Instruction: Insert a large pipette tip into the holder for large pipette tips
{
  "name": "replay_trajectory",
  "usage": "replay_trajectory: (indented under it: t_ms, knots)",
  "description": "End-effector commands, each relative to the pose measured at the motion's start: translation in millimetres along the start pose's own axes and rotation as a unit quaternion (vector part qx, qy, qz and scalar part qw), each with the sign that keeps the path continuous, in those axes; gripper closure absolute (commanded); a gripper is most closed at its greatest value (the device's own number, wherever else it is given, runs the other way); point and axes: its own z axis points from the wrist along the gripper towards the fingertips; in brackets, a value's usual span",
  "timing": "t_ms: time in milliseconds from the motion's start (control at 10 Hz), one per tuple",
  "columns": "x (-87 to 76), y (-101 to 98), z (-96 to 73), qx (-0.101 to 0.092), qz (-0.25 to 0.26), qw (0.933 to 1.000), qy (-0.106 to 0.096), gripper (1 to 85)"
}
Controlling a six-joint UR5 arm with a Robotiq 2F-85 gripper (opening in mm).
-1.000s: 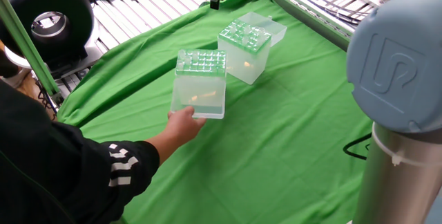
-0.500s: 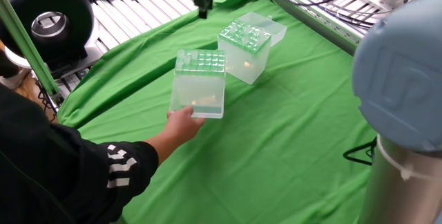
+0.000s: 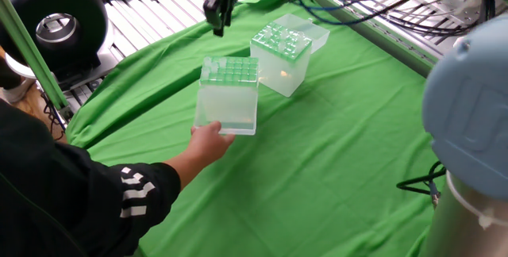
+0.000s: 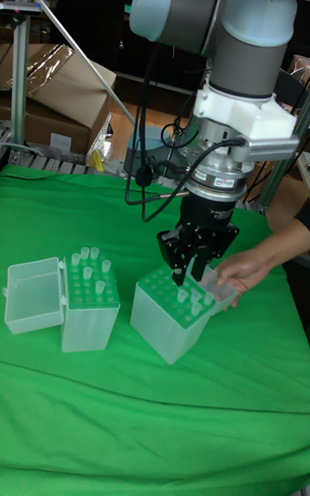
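End effector [image 4: 191, 270] of the UR5 arm hangs fingers-down directly over the holder for large pipette tips [image 4: 175, 317], low enough in the tall fixed view for its fingertips to sit just above the bright green grid of holes. That suits a straight downward insertion. The jaws stand close together, as they would around something slender. Whether a large pipette tip is actually pinched between them cannot be told, because no translucent cone can be picked out against the dark fingers in either view.

Just below and to one side of the end effector, a few whitish tips [image 4: 196, 300] already stand in the grid. Beside them, a person's hand [image 4: 245, 270] grips the holder's far corner, apparently to steady the light box or square its holes up under the tool.

Seen from the robot's side in the fixed view, the end effector [image 3: 216, 11] hovers beyond the holder [image 3: 228, 98] while the hand [image 3: 208, 140] cups the box's lower edge.

A second box [image 4: 90, 305], bristling with clear tips, sits well apart from the end effector. Its hinged lid [image 4: 33, 294] is swung open, probably so the tips can be reached, and a green cloth [image 4: 155, 427] covers the table under both boxes.
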Motion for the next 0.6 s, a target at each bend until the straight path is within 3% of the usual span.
replay_trajectory:
  t_ms: [0,100,300,500]
  knots:
    - [-6.2,8.6,13.6,0.007,0.012,0.9998,-0.012,50.0]
    - [-2.2,5.3,11.6,0.012,0.009,0.9999,-0.004,50.3]
    - [23.3,14.2,10.6,-0.005,0.01,0.9989,0.045,50.7]
    - [40.1,23.0,8.3,-0.021,0.015,0.9967,0.078,49.7]
